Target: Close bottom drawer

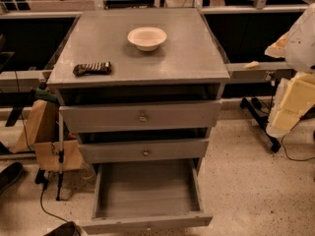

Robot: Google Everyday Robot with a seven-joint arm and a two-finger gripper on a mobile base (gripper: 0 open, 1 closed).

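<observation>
Camera view: a grey cabinet [197, 48] is seen from the front and above. The bottom drawer [147, 195], lowest of three, is pulled far out. Its inside is bare and its slim front lies at the bottom edge of the frame. The middle drawer [144, 151] and top drawer [141, 116] each look slightly ajar, with a dark gap above. A cream bowl [146, 37] and a dark packet [92, 69] are set on the cabinet top, well apart. The claw [291, 104] is taken to be the pale yellowish shape at the right edge, above the floor [246, 181]. It is well apart from the bottom drawer and nothing of the cabinet is touched. It is fully open.

The step in hand is judged to be the approach; the close is not yet begun. The claw should be brought low, in front of the drawer front, and set against its centre so the drawer is not skewed on its runners. The push should be made straight back and level until the front sits under the middle drawer's front. No grasp is needed. The middle drawer's overhang should be cleared on the way down. Off-centre contact is likely to jam the drawer.
</observation>
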